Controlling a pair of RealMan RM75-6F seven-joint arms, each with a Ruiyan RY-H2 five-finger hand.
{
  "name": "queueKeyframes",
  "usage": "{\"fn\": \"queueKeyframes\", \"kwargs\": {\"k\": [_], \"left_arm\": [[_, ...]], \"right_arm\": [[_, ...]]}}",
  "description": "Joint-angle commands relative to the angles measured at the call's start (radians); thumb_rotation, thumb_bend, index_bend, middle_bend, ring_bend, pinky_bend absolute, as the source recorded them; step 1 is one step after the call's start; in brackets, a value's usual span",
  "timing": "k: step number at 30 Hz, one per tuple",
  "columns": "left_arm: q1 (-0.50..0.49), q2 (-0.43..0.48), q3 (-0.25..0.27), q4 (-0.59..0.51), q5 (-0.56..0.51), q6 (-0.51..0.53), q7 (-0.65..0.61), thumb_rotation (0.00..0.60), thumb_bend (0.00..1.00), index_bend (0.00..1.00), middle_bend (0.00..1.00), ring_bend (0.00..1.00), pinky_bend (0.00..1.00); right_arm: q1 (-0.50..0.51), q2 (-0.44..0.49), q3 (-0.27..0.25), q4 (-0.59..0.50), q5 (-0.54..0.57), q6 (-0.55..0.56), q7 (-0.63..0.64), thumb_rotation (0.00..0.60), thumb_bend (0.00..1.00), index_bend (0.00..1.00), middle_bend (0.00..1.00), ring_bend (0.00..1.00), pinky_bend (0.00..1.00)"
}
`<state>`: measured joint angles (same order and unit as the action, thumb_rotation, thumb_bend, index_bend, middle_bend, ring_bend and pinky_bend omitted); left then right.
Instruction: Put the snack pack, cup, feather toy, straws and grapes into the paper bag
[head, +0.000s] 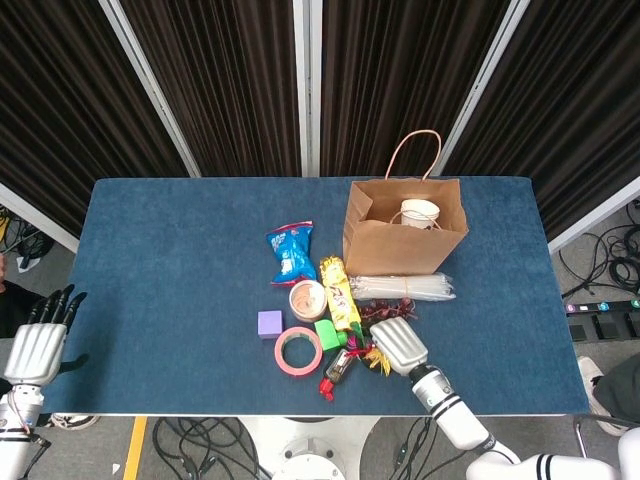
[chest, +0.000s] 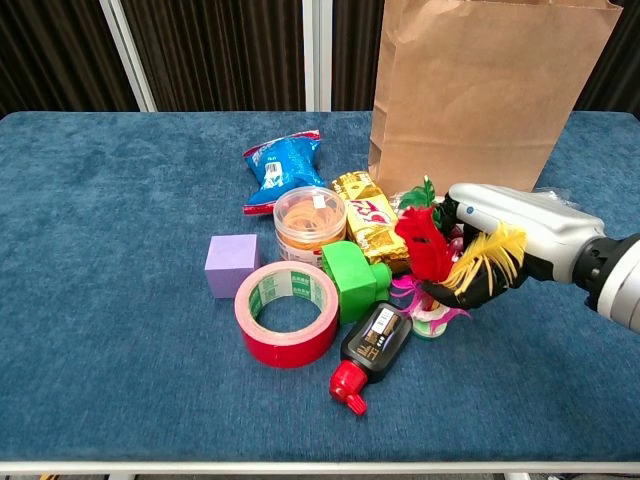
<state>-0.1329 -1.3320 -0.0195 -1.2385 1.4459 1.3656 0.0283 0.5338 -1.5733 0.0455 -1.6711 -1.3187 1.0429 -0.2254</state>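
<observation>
Feather toy (chest: 432, 262) lies just in front of the paper bag (chest: 487, 95), at the right end of the clutter, red and yellow plumes sticking up, pink ribbon base on the cloth. Judged very light, soft, springy; plumes will bend or slip if pinched alone. Better hold looks to be low, around the stem or base where the feathers gather.

Right hand (chest: 495, 245) is on it: fingers curled around the yellow plume and under the bunch, closed to a loose clasp, grasping the toy. Toy not clearly lifted; base seems to touch the cloth beside the small black bottle (chest: 375, 343).

Left hand (head: 38, 345) hangs off the table edge, far left of the bag, fingers straight and apart, holding nothing.

Cup (head: 420, 215) already stands inside the bag. Straws (head: 405, 288) lie flat against the bag's front foot. Blue snack pack (chest: 282, 165) sits left of the bag. Dark grapes (head: 378, 312) are partly hidden between the straws and the right hand.

Red tape roll (chest: 286, 313), green block (chest: 354, 278) and purple cube (chest: 232, 266) crowd the toy's left.
</observation>
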Motion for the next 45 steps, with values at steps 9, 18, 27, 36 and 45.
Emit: {"fn": "queueKeyframes", "kwargs": {"k": [9, 18, 27, 36, 45], "left_arm": [[0.001, -0.002, 0.001, 0.006, -0.003, -0.005, -0.006, 0.600, 0.02, 0.15, 0.07, 0.01, 0.13], [0.001, -0.004, -0.001, 0.006, -0.003, -0.005, -0.009, 0.600, 0.02, 0.15, 0.07, 0.01, 0.13], [0.000, -0.001, 0.000, 0.003, -0.002, -0.007, -0.012, 0.600, 0.02, 0.15, 0.07, 0.01, 0.13], [-0.004, -0.004, 0.001, -0.002, 0.003, -0.010, -0.007, 0.600, 0.02, 0.15, 0.07, 0.01, 0.13], [-0.012, -0.006, 0.000, -0.010, 0.006, -0.017, 0.001, 0.600, 0.02, 0.15, 0.07, 0.01, 0.13]], "right_arm": [[-0.002, -0.046, 0.018, 0.055, -0.003, 0.012, 0.015, 0.600, 0.42, 0.81, 0.60, 0.53, 0.73], [-0.008, -0.057, 0.026, 0.064, -0.006, 0.027, 0.020, 0.600, 0.48, 0.88, 0.64, 0.58, 0.78], [-0.005, 0.007, 0.061, -0.033, -0.049, 0.071, 0.015, 0.600, 0.48, 0.89, 0.65, 0.58, 0.79], [0.060, 0.171, 0.236, -0.265, -0.005, 0.112, -0.161, 0.600, 0.49, 0.91, 0.67, 0.60, 0.80], [0.196, 0.265, 0.466, -0.391, 0.192, 0.132, -0.369, 0.600, 0.49, 0.93, 0.68, 0.62, 0.82]]}}
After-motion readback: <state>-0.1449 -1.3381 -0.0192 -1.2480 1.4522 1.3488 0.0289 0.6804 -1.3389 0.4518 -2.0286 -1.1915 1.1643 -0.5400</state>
